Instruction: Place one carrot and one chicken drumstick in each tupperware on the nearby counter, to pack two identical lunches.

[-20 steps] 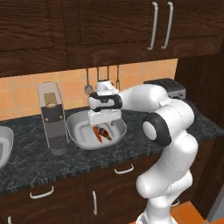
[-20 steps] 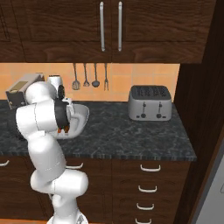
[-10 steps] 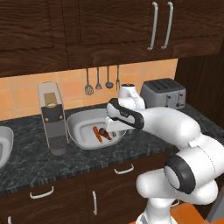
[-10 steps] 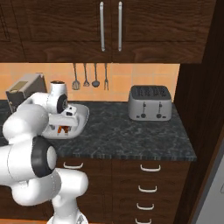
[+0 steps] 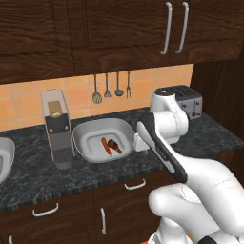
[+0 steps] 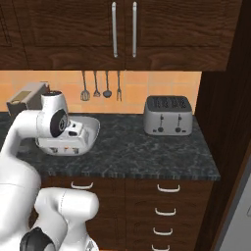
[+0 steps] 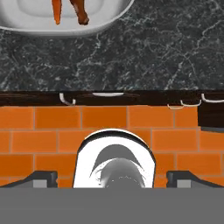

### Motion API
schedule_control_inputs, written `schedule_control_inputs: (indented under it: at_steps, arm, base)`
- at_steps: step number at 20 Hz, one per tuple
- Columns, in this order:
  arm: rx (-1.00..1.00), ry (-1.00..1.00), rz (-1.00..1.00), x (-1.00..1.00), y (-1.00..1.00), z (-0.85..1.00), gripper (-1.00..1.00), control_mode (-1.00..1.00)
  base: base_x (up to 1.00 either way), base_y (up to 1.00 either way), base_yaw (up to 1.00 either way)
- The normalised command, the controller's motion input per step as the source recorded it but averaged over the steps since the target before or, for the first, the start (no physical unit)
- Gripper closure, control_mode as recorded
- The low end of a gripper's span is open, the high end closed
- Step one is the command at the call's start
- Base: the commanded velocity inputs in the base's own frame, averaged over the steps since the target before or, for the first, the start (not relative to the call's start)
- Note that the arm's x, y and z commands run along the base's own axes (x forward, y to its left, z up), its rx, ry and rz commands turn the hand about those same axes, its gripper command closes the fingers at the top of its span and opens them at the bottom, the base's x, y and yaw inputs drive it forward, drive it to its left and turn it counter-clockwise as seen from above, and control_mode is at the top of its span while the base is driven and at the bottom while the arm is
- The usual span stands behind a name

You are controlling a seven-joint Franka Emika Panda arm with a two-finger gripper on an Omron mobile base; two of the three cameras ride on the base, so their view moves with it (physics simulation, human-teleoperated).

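A light-grey tupperware [image 5: 90,129] sits on the speckled counter [image 5: 143,159], holding an orange carrot [image 5: 105,146] and a brown chicken drumstick [image 5: 115,145] side by side. Another tupperware [image 5: 5,159] shows partly at the far left edge. My gripper [image 7: 113,178] is open with nothing between its fingertips [image 7: 41,178]. The hand [image 5: 140,141] hangs just right of the filled tupperware's rim, facing down. In the hand view the tupperware [image 7: 100,24], carrot [image 7: 57,12] and drumstick [image 7: 81,12] lie at the top, beyond the counter [image 7: 140,52].
A tall grey coffee machine [image 5: 57,128] stands left of the filled tupperware. A silver toaster [image 5: 185,100] sits at the back right. Utensils [image 5: 107,86] hang on the wall behind. Drawers with silver handles [image 6: 169,188] run under the counter, above an orange tiled floor [image 7: 43,127].
The hand has swung from above the tupperware to its right side, nearer the counter's front. The jaws stay open. Carrot and drumstick lie still.
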Motion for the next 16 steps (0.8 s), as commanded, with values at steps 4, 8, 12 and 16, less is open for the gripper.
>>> schedule_control_inputs:
  at_steps: [4, 8, 12, 16]
  arm:
    - [0.02, -0.07, 0.0, -1.0, -0.28, 0.67, -1.0, -1.0]
    - [0.0, -0.16, 0.0, -1.0, -0.05, 0.38, -1.0, -1.0]
    - [0.0, -0.03, 0.0, -0.21, 0.0, 0.04, -1.0, -1.0]
    - [0.0, 0.0, 0.0, -0.04, 0.0, 0.0, -1.0, 1.0]
  base:
    - [0.0, 0.0, 0.0]
    - [0.0, 0.0, 0.0]
    - [0.0, 0.0, 0.0]
    - [-0.49, -0.04, -0.1]
